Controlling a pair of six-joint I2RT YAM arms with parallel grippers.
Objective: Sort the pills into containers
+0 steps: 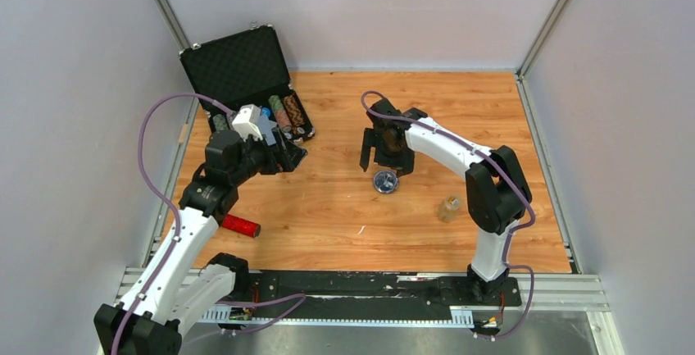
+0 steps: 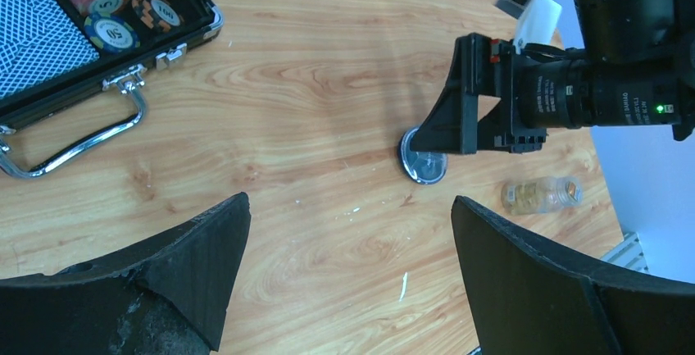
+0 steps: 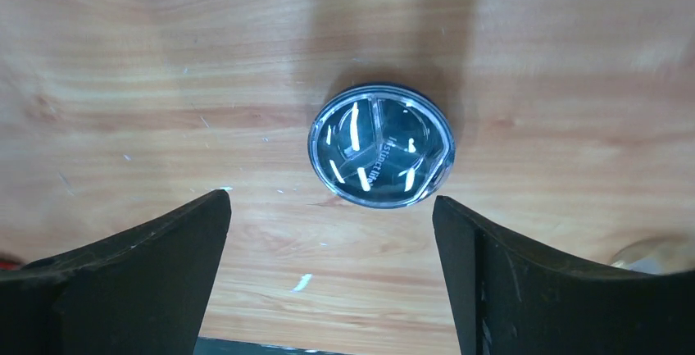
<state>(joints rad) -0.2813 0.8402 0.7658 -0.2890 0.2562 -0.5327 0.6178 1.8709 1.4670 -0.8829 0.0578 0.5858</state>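
The round, glossy dish, dark-rimmed and split into three compartments, lies flat on the scuffed wood-grain table close by the right gripper. Its matte black fingers are spread wide and hold nothing. The left gripper also gapes empty, and plain pale walls enclose the table.

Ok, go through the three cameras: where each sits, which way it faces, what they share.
Top external: above and behind the bases, looking down on the table; left arm and right arm show.
Left wrist: on the left arm, looking across the table; left end effector open at the bottom, right end effector beyond.
Right wrist: on the right arm, looking down at the dish; its open fingers at the bottom corners.
Shared: all three see the dish; top and left wrist also share the case and bottle.
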